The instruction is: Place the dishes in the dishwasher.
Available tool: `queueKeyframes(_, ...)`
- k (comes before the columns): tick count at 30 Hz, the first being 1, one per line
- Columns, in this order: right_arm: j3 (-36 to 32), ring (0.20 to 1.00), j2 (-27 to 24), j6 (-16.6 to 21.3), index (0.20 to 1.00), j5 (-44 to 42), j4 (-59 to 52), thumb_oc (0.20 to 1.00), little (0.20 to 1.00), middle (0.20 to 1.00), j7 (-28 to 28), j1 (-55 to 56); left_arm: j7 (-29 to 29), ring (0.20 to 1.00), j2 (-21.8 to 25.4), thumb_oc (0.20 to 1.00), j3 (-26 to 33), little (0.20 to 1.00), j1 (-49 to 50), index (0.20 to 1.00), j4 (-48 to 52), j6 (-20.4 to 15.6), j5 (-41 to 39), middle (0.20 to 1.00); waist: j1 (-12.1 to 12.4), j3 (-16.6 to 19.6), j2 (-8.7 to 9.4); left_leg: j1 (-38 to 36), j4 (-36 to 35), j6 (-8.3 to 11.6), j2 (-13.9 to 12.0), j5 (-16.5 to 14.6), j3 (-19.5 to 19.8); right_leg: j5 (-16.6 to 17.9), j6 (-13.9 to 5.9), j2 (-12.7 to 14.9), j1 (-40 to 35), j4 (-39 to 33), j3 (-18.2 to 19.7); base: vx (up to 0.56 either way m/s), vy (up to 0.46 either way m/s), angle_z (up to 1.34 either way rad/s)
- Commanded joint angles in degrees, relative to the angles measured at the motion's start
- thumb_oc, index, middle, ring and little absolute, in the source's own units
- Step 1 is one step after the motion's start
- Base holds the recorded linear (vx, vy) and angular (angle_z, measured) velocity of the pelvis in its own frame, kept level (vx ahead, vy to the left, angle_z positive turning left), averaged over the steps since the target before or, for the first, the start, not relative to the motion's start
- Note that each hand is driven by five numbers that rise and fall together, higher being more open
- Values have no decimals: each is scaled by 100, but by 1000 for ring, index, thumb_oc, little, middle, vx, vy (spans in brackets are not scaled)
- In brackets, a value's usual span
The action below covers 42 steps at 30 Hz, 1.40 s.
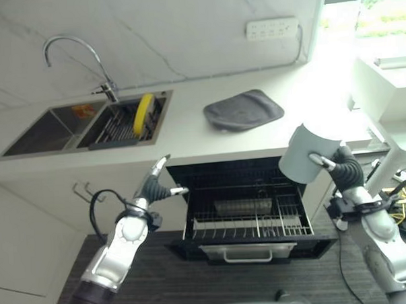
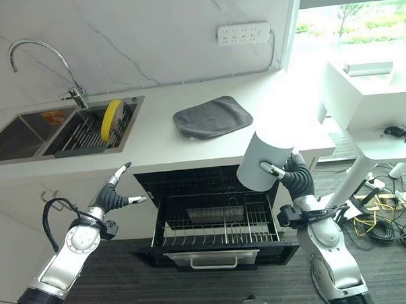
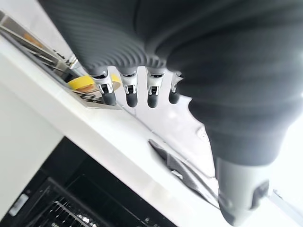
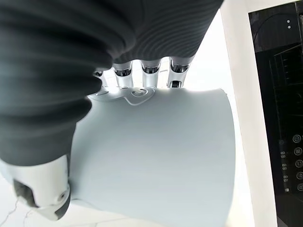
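While my right hand curls around the pale grey cup, held above the open dishwasher by the bench's front edge, I should lower it slowly, mouth down, between the rack's tines. My left hand hovers empty, fingers straight.

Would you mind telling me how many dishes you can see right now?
2. A pale cup is held in the right hand above the open dishwasher, and a yellow plate stands in the sink rack. Others may be hidden in the sink.
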<state>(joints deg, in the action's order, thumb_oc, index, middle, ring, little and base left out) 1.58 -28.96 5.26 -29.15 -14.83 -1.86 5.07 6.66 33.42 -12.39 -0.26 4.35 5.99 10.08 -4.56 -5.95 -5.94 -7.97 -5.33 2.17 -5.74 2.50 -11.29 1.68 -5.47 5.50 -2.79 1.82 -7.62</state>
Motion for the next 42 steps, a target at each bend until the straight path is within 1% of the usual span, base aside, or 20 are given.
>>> queueKeyframes(1,-178,200,193,211,200,157,-280,200,200,200,88,-501,88,1000,284,1000,359,1000,-464,1000,-56,-359,-19,1000,-126,-43,457,-187,33,156,47,-254,-172,-7,-155,106,-684,-682,-147,66,5,1)
queueKeyframes(3,-183,200,225,118,200,187,-320,200,200,200,163,-427,-38,1000,281,1000,399,1000,-365,1000,-9,-353,-4,1000,-140,-21,449,-216,33,122,75,-303,-174,-23,-148,101,-680,-682,-107,130,1,5)
queueKeyframes(5,-174,200,208,48,200,185,-386,200,200,200,202,-344,-223,1000,293,1000,377,1000,-297,1000,27,-247,66,1000,-165,-65,450,-189,33,93,89,-328,-183,-25,-143,91,-629,-682,-68,103,-1,2)
queueKeyframes(7,-176,200,202,29,200,174,-396,200,200,200,205,-331,-252,1000,298,1000,368,1000,-291,1000,33,-246,71,1000,-168,-74,451,-181,33,91,90,-329,-185,-24,-142,89,-618,-682,-62,17,-2,-1)
queueKeyframes(8,-77,200,111,86,200,140,-380,200,200,200,135,-405,-253,1000,386,1000,178,1000,-409,1000,9,-143,40,1000,-188,-250,456,-12,33,59,110,-313,-127,-26,-123,65,-418,-641,21,-122,-15,-3)
queueKeyframes(10,22,200,51,216,200,149,-310,200,200,200,51,-576,-166,1000,448,1000,-31,1000,-625,1000,-19,-107,62,1000,-157,-498,470,273,82,45,110,-219,-41,-67,-96,59,-61,-405,81,-215,-37,-13)
queueKeyframes(11,59,200,39,281,200,200,-325,200,200,200,-8,-656,-142,1000,466,1000,-103,1000,-747,1000,7,-80,96,1000,-123,-668,492,516,239,55,90,-176,28,-89,-66,74,145,-240,94,-334,-85,-9)
queueKeyframes(12,139,200,10,433,200,291,-334,200,200,200,-138,-841,-81,1000,543,1000,-216,1000,-987,1000,7,-50,155,1000,-100,-988,531,889,482,65,58,-130,109,-86,-37,90,460,-30,124,-347,-96,-7)
queueKeyframes(16,263,200,-250,603,200,240,-454,200,200,200,-355,-1339,-8,1000,830,1000,-428,1000,-1614,1000,-12,171,90,1000,-155,-1615,579,1599,822,78,56,-47,161,-104,-23,94,1164,339,263,-273,-14,-5)
queueKeyframes(18,256,200,-316,610,200,227,-475,200,200,200,-322,-1444,-73,1000,878,1000,-461,1000,-1732,1000,2,256,131,1000,-186,-1691,564,1738,908,79,51,-47,150,-114,-16,94,1330,431,280,-147,56,-15)
queueKeyframes(22,321,200,-399,621,200,218,-468,200,200,200,-262,-1738,-455,1000,946,1000,-584,1000,-2078,1000,-4,538,172,1000,-214,-1819,519,1881,1037,63,68,-85,121,-156,-10,74,1506,566,306,-81,50,-9)
queueKeyframes(26,330,200,-424,529,200,207,-508,200,200,200,-232,-1845,-1003,1000,980,1000,-705,1000,-2216,1000,-62,952,286,1000,-229,-1859,501,1902,1119,54,73,-131,74,-160,-29,86,1492,555,333,-37,39,-5)
queueKeyframes(27,321,200,-441,496,200,211,-497,200,200,200,-202,-1861,-1364,1000,975,1000,-797,1000,-2230,1000,-178,1299,493,1000,-236,-1872,488,1878,1122,41,79,-152,60,-156,-38,89,1443,510,346,-29,61,-5)
queueKeyframes(28,338,200,-459,473,200,205,-492,200,200,200,-198,-1898,-1903,1000,1030,1000,-947,1000,-2282,1000,-349,1764,751,1000,-243,-1876,478,1858,1114,22,87,-167,38,-157,-51,90,1419,483,355,-35,66,-2)
queueKeyframes(29,348,200,-476,442,200,179,-498,200,200,200,-183,-1946,-2228,1000,1046,1000,-1093,1000,-2319,1000,-518,2066,981,1000,-262,-1882,482,1846,1114,17,85,-176,20,-158,-59,87,1399,469,362,-33,42,0)
queueKeyframes(32,397,200,-470,352,200,134,-493,200,200,200,-168,-2079,-2962,1000,965,1000,-1473,1000,-2456,1000,-1015,2506,1570,1000,-290,-1895,506,1824,1159,2,90,-216,7,-165,-70,82,1350,455,396,0,0,0)
queueKeyframes(33,470,200,-421,291,200,123,-459,200,200,200,-147,-2170,-3450,1000,760,1000,-1751,1000,-2576,1000,-1480,2689,1821,1000,-321,-1874,541,1789,1190,-19,81,-256,-29,-175,-76,86,1299,443,403,30,11,-3)
queueKeyframes(37,558,200,-346,126,200,97,-424,200,200,200,-68,-2376,-4421,1000,386,1000,-2229,1000,-2808,1000,-2369,3019,2385,1000,-387,-1834,602,1739,1261,-25,66,-322,-86,-188,-80,90,1218,420,435,42,16,-2)
queueKeyframes(41,705,200,-249,-29,200,91,-385,200,200,200,5,-2637,-4465,1000,-88,1000,-2595,1000,-2970,1000,-3525,3027,2406,1000,-472,-1801,677,1726,1356,-31,45,-392,-177,-213,-76,93,1185,428,484,22,18,-10)
queueKeyframes(42,744,200,-206,-67,200,83,-376,200,200,200,51,-2694,-4408,1000,-286,1000,-2672,1000,-2982,1000,-4041,2944,2324,1000,-517,-1790,718,1736,1409,-30,31,-414,-218,-222,-72,91,1189,451,506,19,8,-16)
